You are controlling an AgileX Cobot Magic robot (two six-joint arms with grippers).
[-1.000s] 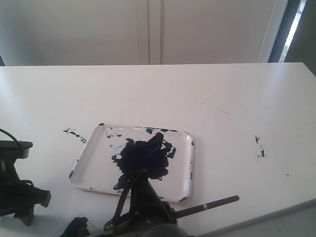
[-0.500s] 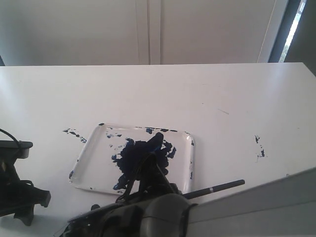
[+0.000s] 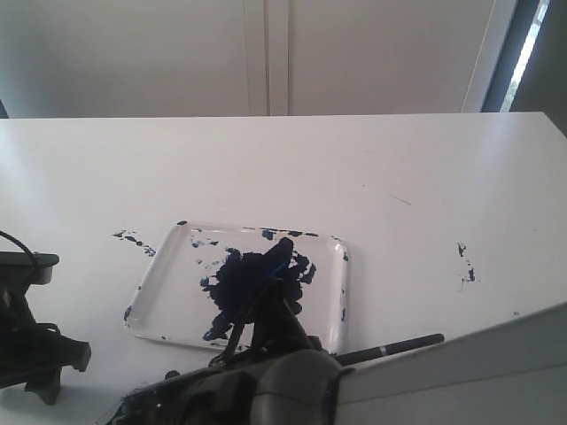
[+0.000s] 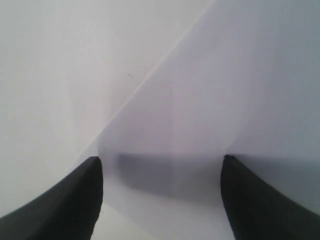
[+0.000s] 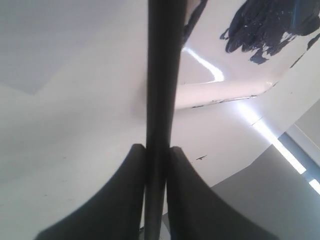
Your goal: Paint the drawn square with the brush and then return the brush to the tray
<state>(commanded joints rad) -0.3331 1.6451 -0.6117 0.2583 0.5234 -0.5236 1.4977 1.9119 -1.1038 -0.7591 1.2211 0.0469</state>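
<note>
White worktop [image 3: 372, 168], flat and matte, with scattered dark blue paint specks [image 3: 464, 264] right of centre and more off the tray's far left corner. Shallow white rectangular tray with rounded corners [image 3: 158, 288], near centre, its rim flecked with paint. Inside it sits a large dark blue-black paint blotch [image 3: 257, 276]. Long thin black paintbrush with a narrow silver band [image 3: 395, 346], held up roughly crosswise just off the tray's near right corner, with its bare handle end pointing right. The bristle end is hidden behind the arm. Right end effector [image 5: 156, 148], closed on the paintbrush, with the black handle pinched between its two dark fingers [image 5: 131, 195]. The tray rim and blotch lie just beyond it in the right wrist view. Grey right arm link [image 3: 461, 381], crossing the near right corner. Left end effector [image 4: 160, 167], jaws standing wide apart with nothing between them, over bare white surface. Dark left arm [image 3: 27, 341], at the near left edge, well apart from the tray. Drawn square: cannot be made out in any view.
</note>
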